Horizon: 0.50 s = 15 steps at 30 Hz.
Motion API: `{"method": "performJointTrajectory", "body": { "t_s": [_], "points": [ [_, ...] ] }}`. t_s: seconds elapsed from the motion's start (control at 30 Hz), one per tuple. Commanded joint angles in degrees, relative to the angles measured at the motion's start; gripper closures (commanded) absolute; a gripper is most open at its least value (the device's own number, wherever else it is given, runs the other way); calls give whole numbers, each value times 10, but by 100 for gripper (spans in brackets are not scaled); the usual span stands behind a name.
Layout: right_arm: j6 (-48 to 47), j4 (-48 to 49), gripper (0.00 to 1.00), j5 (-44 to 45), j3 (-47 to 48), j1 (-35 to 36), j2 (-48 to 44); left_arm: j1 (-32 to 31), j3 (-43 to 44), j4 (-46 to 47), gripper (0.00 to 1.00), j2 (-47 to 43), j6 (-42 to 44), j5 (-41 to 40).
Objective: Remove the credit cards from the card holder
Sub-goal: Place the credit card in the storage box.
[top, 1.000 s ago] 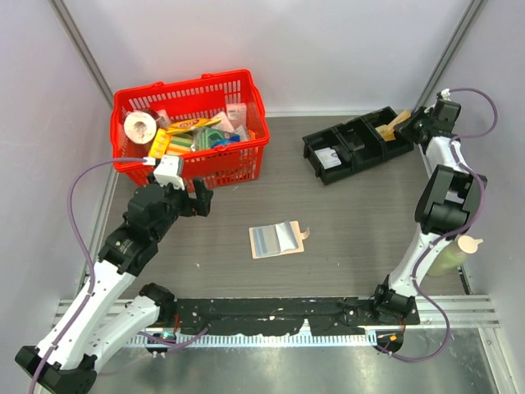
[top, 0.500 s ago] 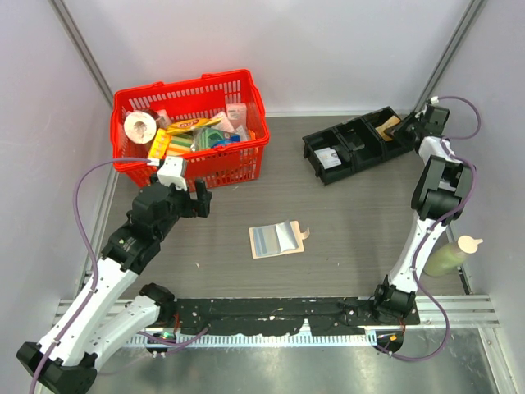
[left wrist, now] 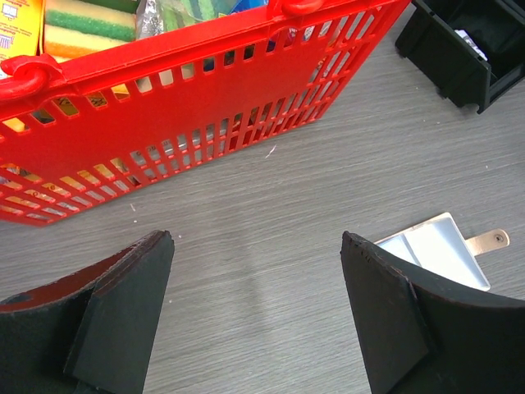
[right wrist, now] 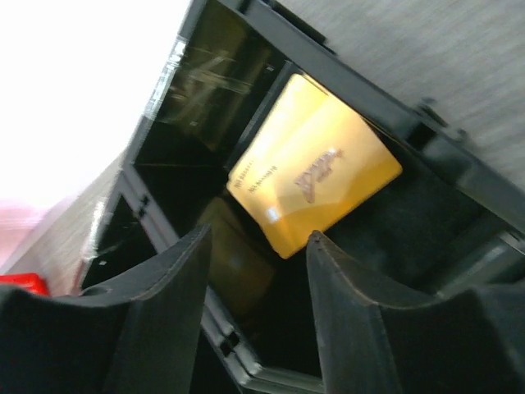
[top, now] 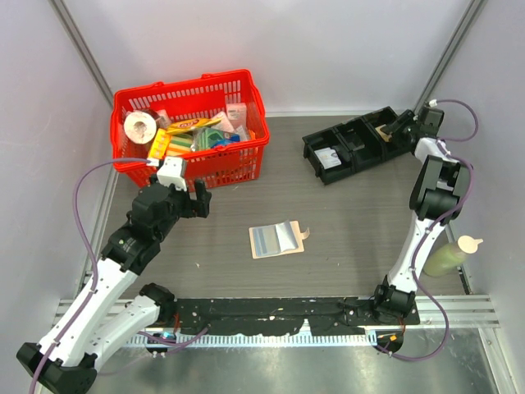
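Tray compartment (right wrist: 371, 97): yellow cards (right wrist: 316, 164) beyond right claw (right wrist: 257, 246)

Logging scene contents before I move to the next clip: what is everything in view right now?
tan folding card holder: one, blue-grey sleeves, lying open at table centre
yellow-orange credit cards: two, flat in the tray's right-end compartment
black three-compartment plastic tray: one, far right of table
small white item: one, tray's left compartment, too small to identify
red plastic slotted basket: one, far left, holding a pale roll, a yellow-and-green sponge and other packets
pale green bottle: one, beige cap, right edge beside the right arm
left gripper: black, open, near the basket
right gripper: black, open, over the cards, holding nothing
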Motion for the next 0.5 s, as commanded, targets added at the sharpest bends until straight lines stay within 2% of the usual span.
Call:
{"method": "performJointTrajectory", "body": {
  "t_s": [0.0,0.17,0.33,0.47],
  "points": [
    [-17,-21,41,61,-21,-2,-66,0,-2,17,13,-10,5,-4],
    [-41,-53,36,90,-54,0,-134,0,-5,23,13,-14,-6,1],
    [-73,-80,36,89,-127,22,-245,1,-3,25,13,-5,-24,34],
    [-91,-89,36,97,-208,96,-342,0,10,10,13,27,-48,73]
  ]
}}
